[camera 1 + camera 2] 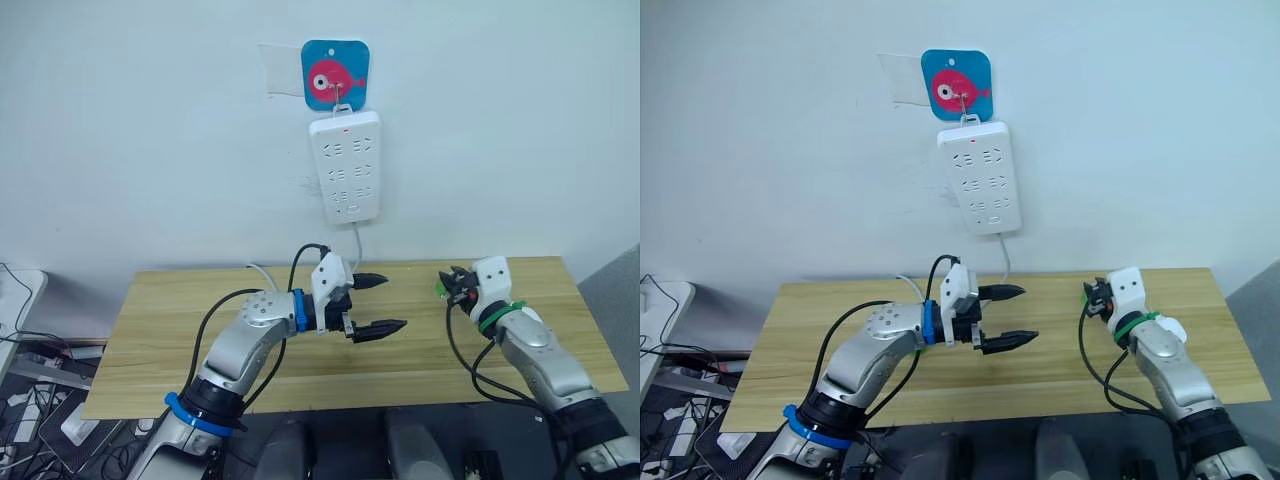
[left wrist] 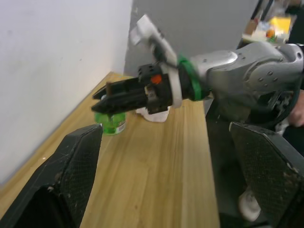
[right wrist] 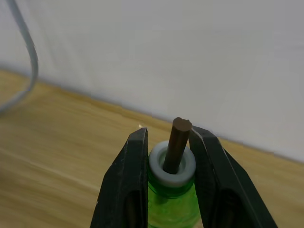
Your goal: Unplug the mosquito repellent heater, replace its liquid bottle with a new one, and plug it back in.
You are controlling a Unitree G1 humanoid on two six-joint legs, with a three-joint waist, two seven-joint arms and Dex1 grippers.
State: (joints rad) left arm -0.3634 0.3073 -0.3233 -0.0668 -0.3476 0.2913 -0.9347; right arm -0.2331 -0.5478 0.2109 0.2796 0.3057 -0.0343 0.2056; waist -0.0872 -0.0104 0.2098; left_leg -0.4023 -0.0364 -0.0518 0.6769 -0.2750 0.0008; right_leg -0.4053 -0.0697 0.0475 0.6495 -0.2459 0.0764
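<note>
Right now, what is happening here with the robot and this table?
The right gripper is closed around the neck of a green liquid bottle with a brown wick, which stands on the wooden table near the wall. A white object, possibly the heater, lies to the right of it. The left gripper hovers open above the middle of the table, holding nothing. The white power strip hanging on the wall has nothing plugged into it.
</note>
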